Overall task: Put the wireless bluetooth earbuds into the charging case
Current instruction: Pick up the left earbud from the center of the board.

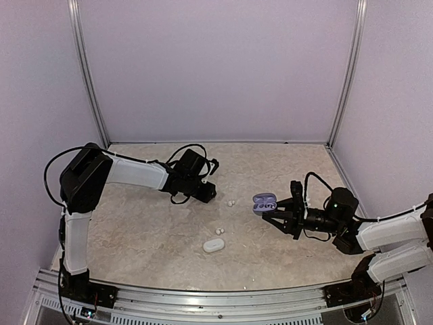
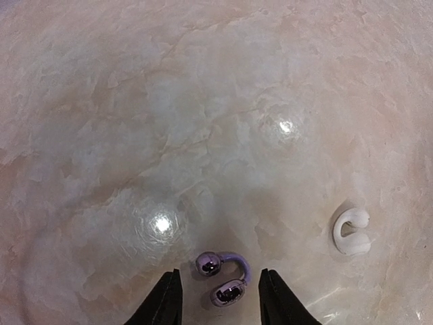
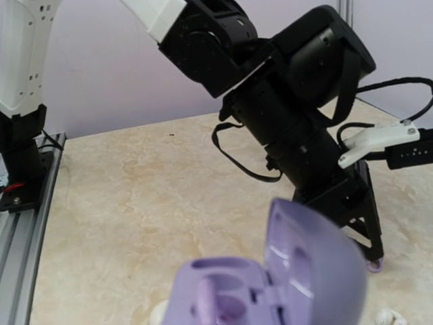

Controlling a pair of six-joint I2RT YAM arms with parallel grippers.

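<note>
Two charging cases are on show. The purple charging case [image 1: 264,202], lid swung open, sits pinched at the tips of the right fingers [image 1: 277,211], and in the right wrist view one purple bud already sits in it. The white case [image 1: 214,245] lies on the counter [image 1: 135,230] nearer the arm bases, with another white bud [image 1: 219,231] just beside it. The left fingers [image 1: 207,193] are spread and lowered over the purple earbud [image 2: 223,277], a clip-shaped piece with two shiny dark ends. One finger stands on each side of it with a sliver of counter showing between, so nothing is gripped. A white earbud [image 2: 352,231] lies near it to one side, apart from the fingers. The step in hand appears to be the pick-up of the purple earbud, so the task is about half done, with one bud already seated in the purple case. The next move likely calls for closing squarely on the small, glossy, rounded piece without squirting it sideways. It then needs lifting, carrying across to the held case well apart, and turning so its ends match the wells.
</note>
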